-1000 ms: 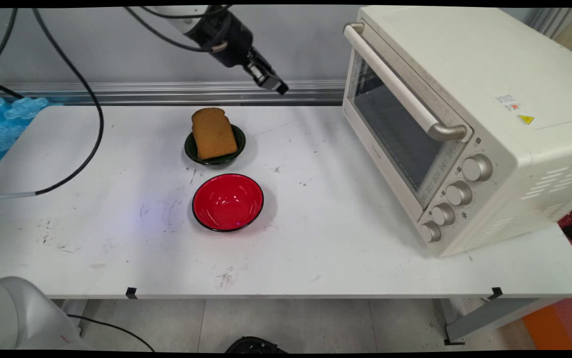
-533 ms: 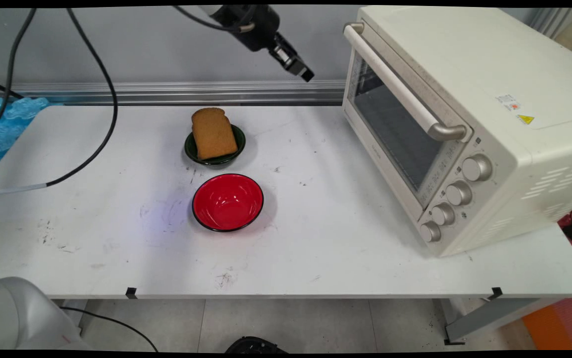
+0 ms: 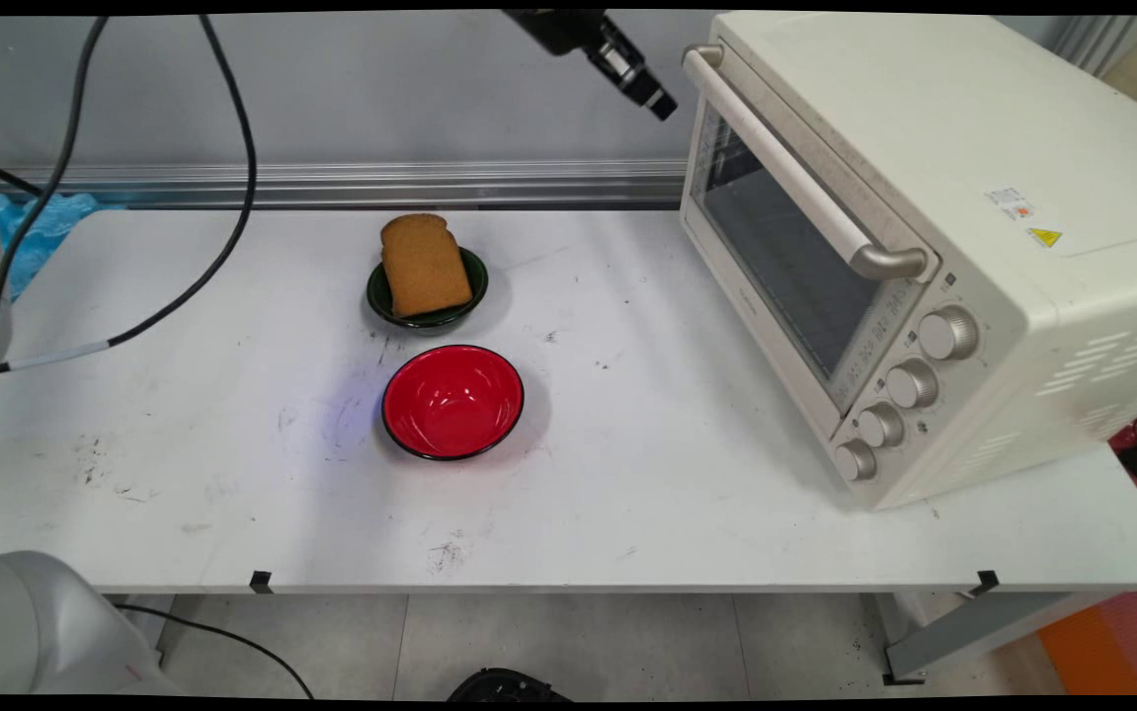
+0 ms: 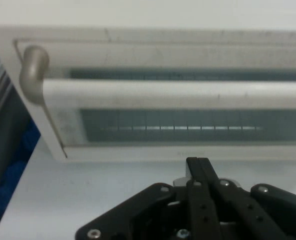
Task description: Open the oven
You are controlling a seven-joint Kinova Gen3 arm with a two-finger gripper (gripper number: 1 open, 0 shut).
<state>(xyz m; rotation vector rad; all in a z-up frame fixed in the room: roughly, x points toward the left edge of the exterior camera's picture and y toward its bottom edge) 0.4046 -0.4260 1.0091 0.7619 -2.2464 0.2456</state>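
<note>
I can see a small yellow warning triangle sticker (image 3: 1045,237) and a little white label (image 3: 1013,203) with a red mark on top of the toaster oven (image 3: 973,178), but the words are too tiny for me to read.

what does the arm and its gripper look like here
The gripper is black, a slim linkage with silver screw heads ending in two narrow fingers. Black cables hang from the arm, one with a white band. A glossy white link shows.
</note>
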